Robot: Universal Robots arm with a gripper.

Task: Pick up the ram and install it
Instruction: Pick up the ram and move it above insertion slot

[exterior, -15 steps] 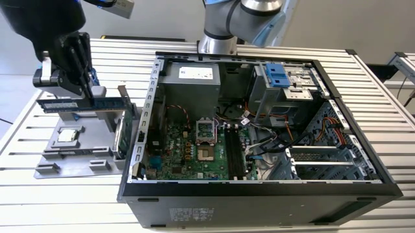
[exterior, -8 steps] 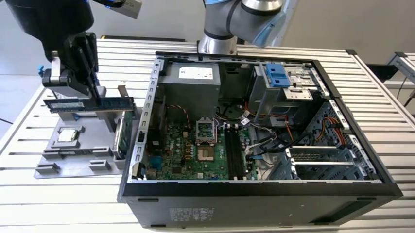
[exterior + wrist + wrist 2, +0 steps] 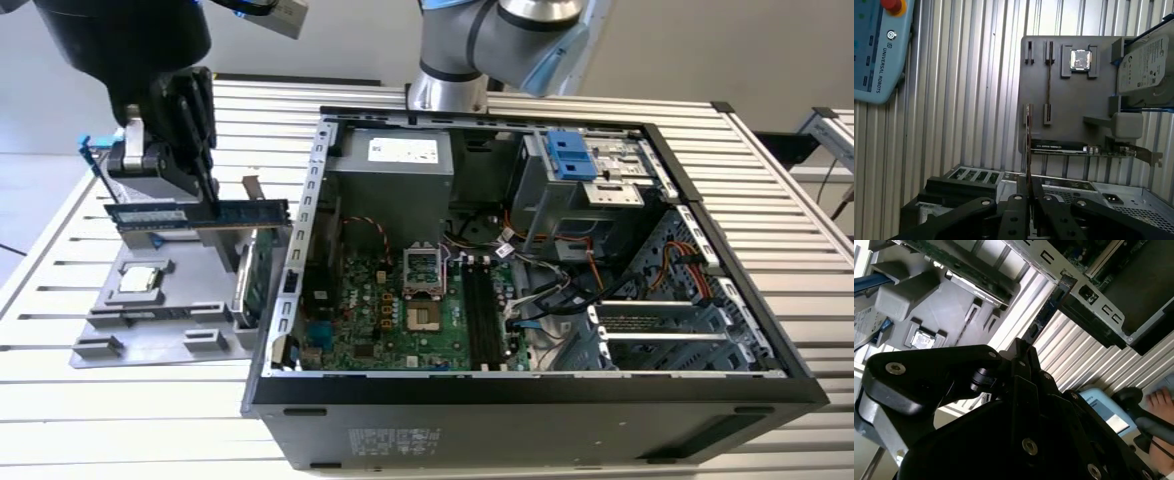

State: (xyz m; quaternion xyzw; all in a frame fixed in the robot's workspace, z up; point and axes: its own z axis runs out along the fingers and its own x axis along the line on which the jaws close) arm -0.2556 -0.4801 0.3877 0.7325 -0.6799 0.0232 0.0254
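- Currently the gripper (image 3: 207, 200) pinches the blue ram (image 3: 256, 211) by its middle.
- Ram hangs above the gray parts tray (image 3: 167, 315), beside the open computer case (image 3: 534, 420).

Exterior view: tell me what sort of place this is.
Probably a robot workcell for computer assembly: an open computer case on a slatted metal table, a grey parts fixture, and the gripper holding the ram.

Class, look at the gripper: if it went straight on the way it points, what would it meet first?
Most likely the grey holder tray below; the ram clamped in the gripper would touch it first, though the gap is hard to judge.
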